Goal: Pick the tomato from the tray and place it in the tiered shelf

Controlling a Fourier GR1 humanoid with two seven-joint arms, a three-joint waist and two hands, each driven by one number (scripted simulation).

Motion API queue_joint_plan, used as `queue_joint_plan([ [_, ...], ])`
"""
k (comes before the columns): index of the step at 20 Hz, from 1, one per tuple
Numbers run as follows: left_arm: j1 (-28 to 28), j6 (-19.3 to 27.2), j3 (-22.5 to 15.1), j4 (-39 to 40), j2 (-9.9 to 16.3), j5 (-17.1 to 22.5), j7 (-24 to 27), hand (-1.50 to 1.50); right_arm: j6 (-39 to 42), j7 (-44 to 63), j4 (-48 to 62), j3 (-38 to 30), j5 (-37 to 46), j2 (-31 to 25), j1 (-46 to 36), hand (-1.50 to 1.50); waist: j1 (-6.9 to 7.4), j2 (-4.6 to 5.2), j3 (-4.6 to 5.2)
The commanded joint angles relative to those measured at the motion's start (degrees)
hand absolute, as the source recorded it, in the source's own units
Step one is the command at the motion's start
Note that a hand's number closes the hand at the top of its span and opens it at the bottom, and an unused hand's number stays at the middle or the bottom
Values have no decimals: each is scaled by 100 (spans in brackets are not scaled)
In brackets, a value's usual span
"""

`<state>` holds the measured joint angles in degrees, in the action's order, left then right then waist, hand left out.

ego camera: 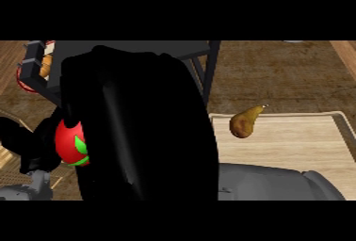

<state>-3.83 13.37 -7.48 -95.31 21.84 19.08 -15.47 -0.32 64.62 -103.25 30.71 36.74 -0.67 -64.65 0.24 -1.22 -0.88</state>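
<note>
A large black hand [139, 127] fills the middle of the head view, so close to the camera that it hides most of the scene behind it. It rises from a grey forearm [278, 183] that enters from the lower edge at about 5 o'clock, which makes it the right hand. How its fingers stand cannot be told, since only one broad dark mass shows.

At about 9 o'clock from that mass, the red round tomato with a green leafy top [71, 143] peeks out along the hand's left edge, partly covered by it. Whether the tomato is held, or merely lies behind the hand, cannot be told.

Further toward 9 o'clock, the left hand [24, 146] shows as black fingers against the counter, with a bit of grey forearm below at 7 o'clock. Part of it is cut off by the view's edge and its fingers are too dark to read.

Behind the big hand, toward 12 o'clock, the dark grey metal tiered shelf [198, 56] shows its top edge, dark posts on its right and more bars at its left end. At 10 o'clock, a red-rimmed object is mostly hidden.

At 3 o'clock, the pale wooden tray [306, 141] carries a brown pear with a thin stem [245, 122] near its left rim. The tray rests on the brown wooden counter [278, 75].

No writing or labels can be read.
</note>
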Motion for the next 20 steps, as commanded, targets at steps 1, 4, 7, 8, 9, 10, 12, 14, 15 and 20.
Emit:
queue_joint_plan([
  [1,614,-225,-112,874,-8,108,-176,0,336,836,417,-714,-168,64,-805,150,-7,110,130],
  [4,476,-170,-100,816,-7,128,-369,0,405,551,962,-1067,-243,65,-1099,150,-12,140,111],
  [7,409,-129,-141,1007,-120,30,-207,0,509,220,1542,-1269,-460,65,-1360,150,-21,200,117],
  [8,535,-208,-166,911,-47,6,-182,0,548,310,1552,-1330,-619,65,-1440,150,16,164,111],
  [9,452,-253,-44,858,24,114,-251,0,691,110,1788,-1610,-672,-55,-1660,150,27,173,110],
  [10,457,-274,-119,981,-63,41,-85,0,627,212,1921,-1306,-704,64,-1779,150,49,173,120],
  [12,465,-355,-52,943,47,117,-204,0,870,-25,2168,-1576,-840,-58,-1829,150,14,185,111],
  [14,537,-364,-83,1057,-75,90,6,0,785,-376,2463,-1480,-756,-85,-1792,150,36,224,115],
  [15,365,-241,-107,1042,-122,34,-91,0,803,-465,2601,-1559,-818,-78,-1892,150,11,220,109],
  [20,377,-374,-37,1058,-18,75,-81,0,579,-881,3318,-1560,-587,-63,-2011,150,70,236,109],
])
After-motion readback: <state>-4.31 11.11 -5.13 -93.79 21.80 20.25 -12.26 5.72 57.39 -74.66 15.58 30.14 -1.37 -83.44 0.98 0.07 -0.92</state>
